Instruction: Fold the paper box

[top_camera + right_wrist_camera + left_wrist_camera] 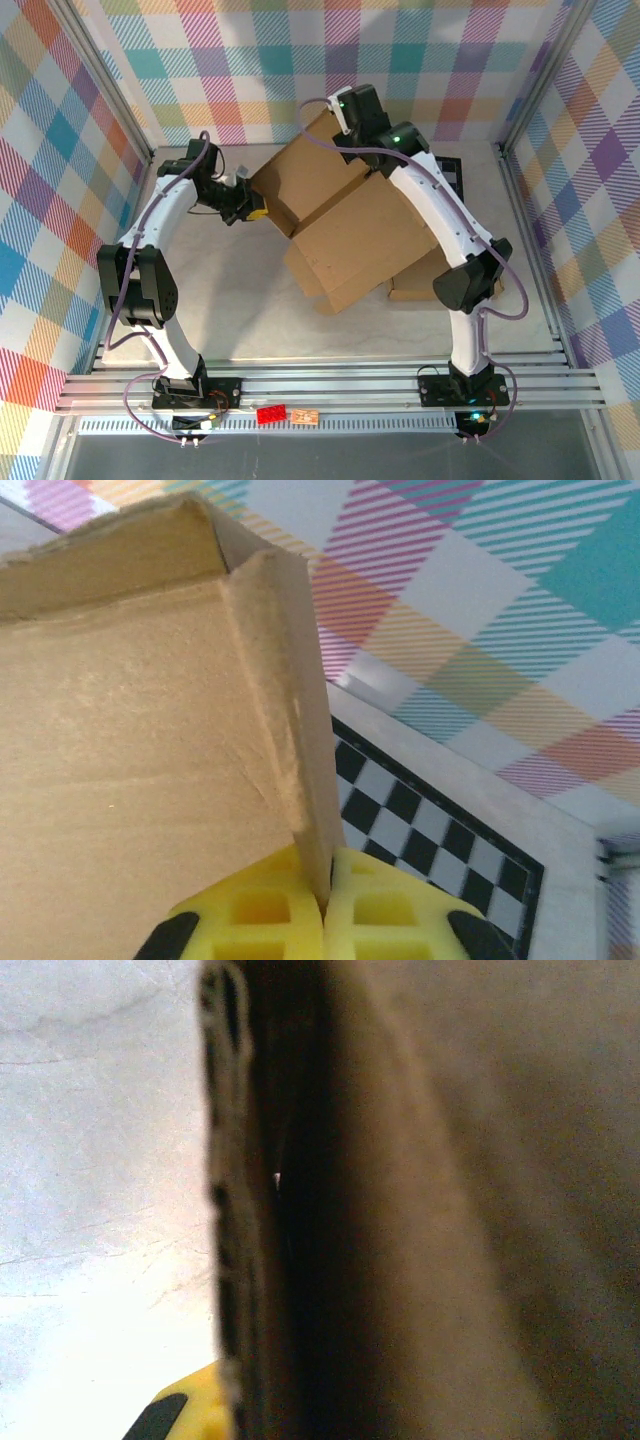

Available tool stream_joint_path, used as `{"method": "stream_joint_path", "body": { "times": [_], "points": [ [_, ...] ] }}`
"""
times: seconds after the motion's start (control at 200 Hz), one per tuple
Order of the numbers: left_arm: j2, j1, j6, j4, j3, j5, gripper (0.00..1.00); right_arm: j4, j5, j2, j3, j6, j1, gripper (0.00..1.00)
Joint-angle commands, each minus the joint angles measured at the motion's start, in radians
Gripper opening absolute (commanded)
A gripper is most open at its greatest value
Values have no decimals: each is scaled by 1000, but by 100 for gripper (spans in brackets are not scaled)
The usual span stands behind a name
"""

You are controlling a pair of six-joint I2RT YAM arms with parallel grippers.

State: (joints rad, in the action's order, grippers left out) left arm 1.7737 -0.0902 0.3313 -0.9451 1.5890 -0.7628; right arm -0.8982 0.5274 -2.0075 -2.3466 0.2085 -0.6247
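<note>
Closest to us, in the right wrist view, the right fingers (262, 918) are pressed fully together, their yellow pads pinching the thin bottom edge of an upright cardboard flap that rises straight up from between them. That flap belongs to the paper box (120, 750), whose brown inner face spreads away to the left of the pinch, with another wall folded up along the top. In the left wrist view the left fingers (190, 1412) show as one yellow pad at the bottom, touching the left face of a corrugated cardboard edge (228, 1210) that runs up the middle of the frame; we read them as closed on that edge, the rest of the board a dark blur to the right. From above, the left fingers (256, 212) meet the box (360, 235) at its left side, while the right arm (430, 200) reaches over it to its far corner. The box lies partly unfolded near the middle of the worktop (230, 300), its panels tilted at different angles between the two arms. Just beyond the right-hand flap lies a black-and-white checkered board (430, 830), flat on the worktop near the plaid wall (480, 600).
</note>
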Motion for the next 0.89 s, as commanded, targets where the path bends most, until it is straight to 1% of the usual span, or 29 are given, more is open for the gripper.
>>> {"method": "stream_joint_path", "body": {
  "times": [0.0, 0.125, 0.235, 0.33, 0.47, 0.635, 0.66, 0.725, 0.795, 0.89],
  "points": [
    [-12, -9, -14, -18, 39, -33, 0, 3, 161, -22, 22, -18, -18, 0],
    [-14, -14, -13, -20, 39, -26, 0, -4, 161, -20, 20, -27, -20, 2],
    [-17, -14, -13, -22, 39, -22, 0, -15, 125, -20, 21, -32, -21, 13],
    [-20, -15, -12, -23, 37, -20, 0, -25, 104, -22, 26, -39, -18, 17],
    [-21, -14, -12, -24, 35, -18, 0, -38, 98, -30, 28, -50, -7, 20],
    [-21, -17, -15, -27, 34, -17, 0, -34, 122, -41, 19, -40, -1, 19],
    [-22, -19, -14, -27, 35, -16, 0, -34, 134, -44, 18, -40, -1, 17],
    [-21, -19, -12, -27, 35, -15, 0, -42, 174, -56, 8, -47, -3, 8],
    [-20, -22, -9, -29, 38, -12, 0, -30, 303, -67, 3, -50, -15, 0],
    [-17, -27, 3, -24, 42, -7, 0, 29, 463, -73, 17, -38, -42, 0]
  ]
}}
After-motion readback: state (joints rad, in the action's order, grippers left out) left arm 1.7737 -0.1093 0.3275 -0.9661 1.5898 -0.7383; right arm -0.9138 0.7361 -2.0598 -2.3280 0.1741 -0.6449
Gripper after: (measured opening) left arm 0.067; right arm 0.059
